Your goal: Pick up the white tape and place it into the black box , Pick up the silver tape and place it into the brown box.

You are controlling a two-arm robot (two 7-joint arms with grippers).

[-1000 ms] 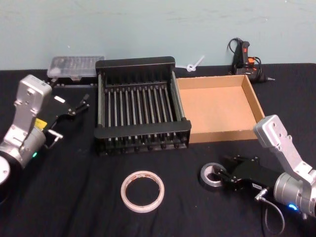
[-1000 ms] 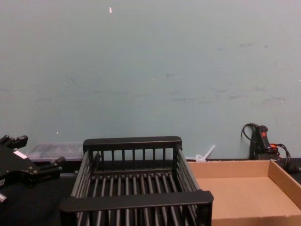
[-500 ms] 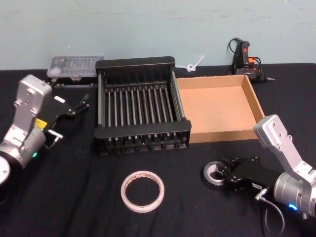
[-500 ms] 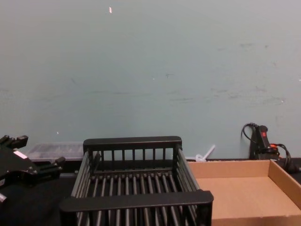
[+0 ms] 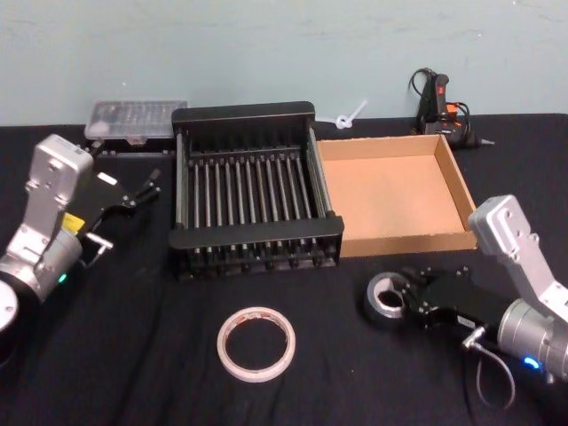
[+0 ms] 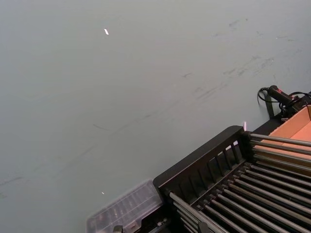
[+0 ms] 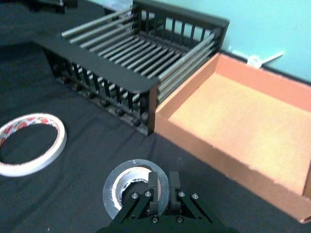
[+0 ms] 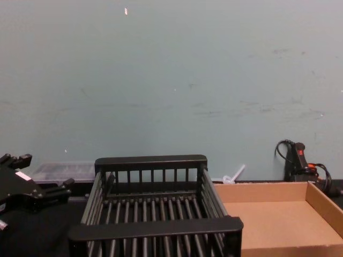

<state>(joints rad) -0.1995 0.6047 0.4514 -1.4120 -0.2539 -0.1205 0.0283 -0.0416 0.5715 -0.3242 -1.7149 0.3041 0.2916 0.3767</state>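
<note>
Head view showed the right gripper [image 5: 410, 297] low over the black table [image 5: 133, 355], in front of the brown box [image 5: 448, 191], with its fingers nearly closed and pinching the wall of the silver tape [image 5: 387, 299]; the right wrist view confirmed it, one finger [image 7: 153, 187] inside the pale core and the other outside the rim, the silver tape [image 7: 127, 187] between them, lying flat, though I could not tell whether it was touching the cloth or just above it; the white tape [image 5: 256, 343] lay flat on the table in front of the black box [image 5: 253, 191], well apart from the silver one, its red marks showing in the right wrist view [image 7: 29, 143]; the black box sat just beside the brown box, their side walls touching or nearly so; both boxes held nothing; the left gripper [image 5: 151, 184] hung to the left of the black box, above the table, its fingers spread and holding nothing; a clear plastic case [image 5: 135, 118] lay behind it by the wall; a glue gun [image 5: 441, 105] stood behind the brown box, and a white zip tie [image 5: 348, 116] lay between the gun and the black box.
</note>
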